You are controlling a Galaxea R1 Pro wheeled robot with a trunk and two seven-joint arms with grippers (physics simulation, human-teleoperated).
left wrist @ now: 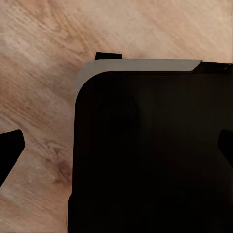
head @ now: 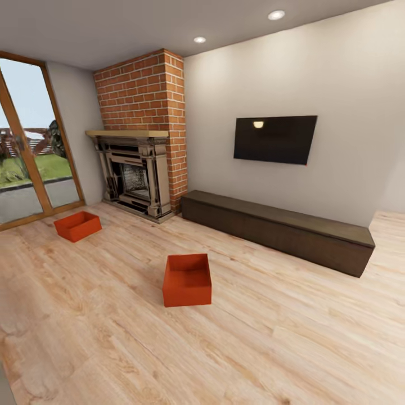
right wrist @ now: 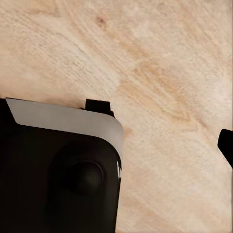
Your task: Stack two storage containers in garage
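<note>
On wood floor (head: 281, 349), two storage containers (head: 187, 279), well apart

left gripper (left wrist: 116, 145): your fingertips sit wide apart, over the dark base
right gripper: one fingertip (right wrist: 225, 145) visible, state unclear

Around you: brick fireplace (head: 140, 163) at eleven o'clock, wooden mantel (head: 126, 134) across it. Glass door (head: 28, 146) at ten. Dark TV (head: 275, 139) on the wall at one, long dark cabinet (head: 281, 228) beneath. Two ceiling lights (head: 275, 15) overhead.
</note>
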